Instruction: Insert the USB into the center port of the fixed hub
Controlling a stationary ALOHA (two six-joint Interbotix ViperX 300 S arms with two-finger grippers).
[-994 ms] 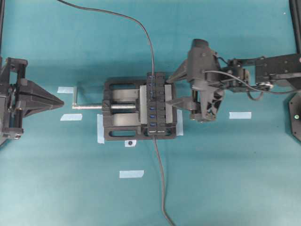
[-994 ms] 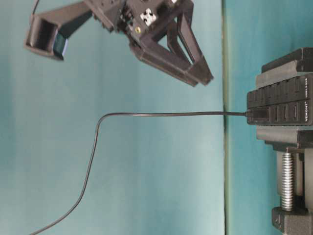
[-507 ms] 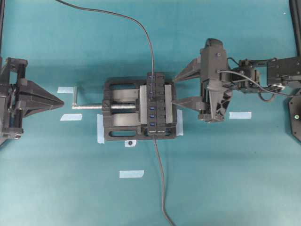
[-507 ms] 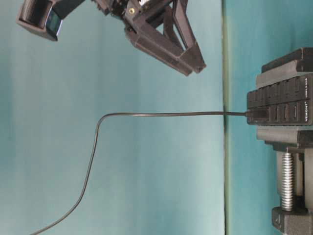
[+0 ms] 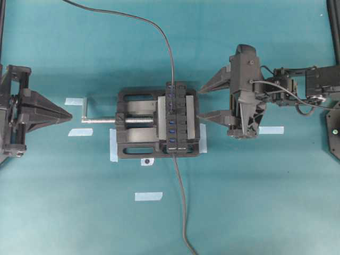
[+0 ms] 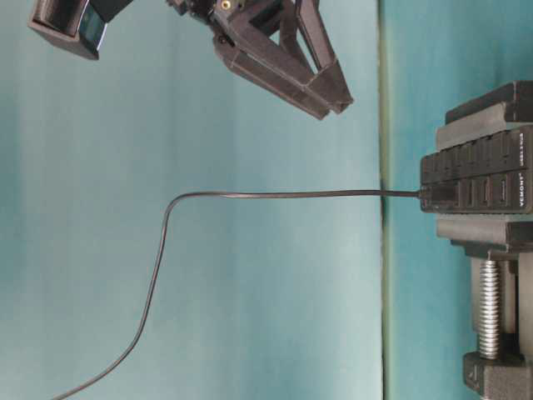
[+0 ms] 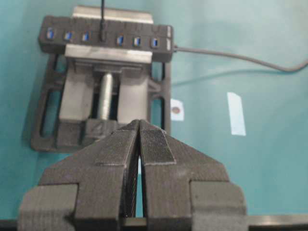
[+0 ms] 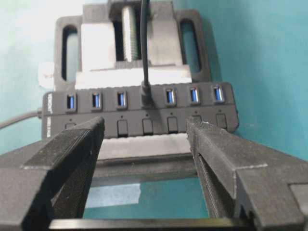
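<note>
The fixed hub is a black strip with blue ports, clamped in a vise; it also shows in the right wrist view. The USB sits plugged into the center port, which it covers, with three blue slots on each side. Its thin cable runs off to the far edge. My right gripper is open and empty, just right of the hub and raised above it. My left gripper is shut and empty at the far left, well away from the vise.
The black vise with its silver screw and crank holds the hub at the table's middle. The hub's own lead trails toward the near edge. Pale tape strips mark the teal mat.
My right gripper has drawn back to the right, away from the hub, and risen a little, staying open. The USB stays in its port. The left arm has not moved.
</note>
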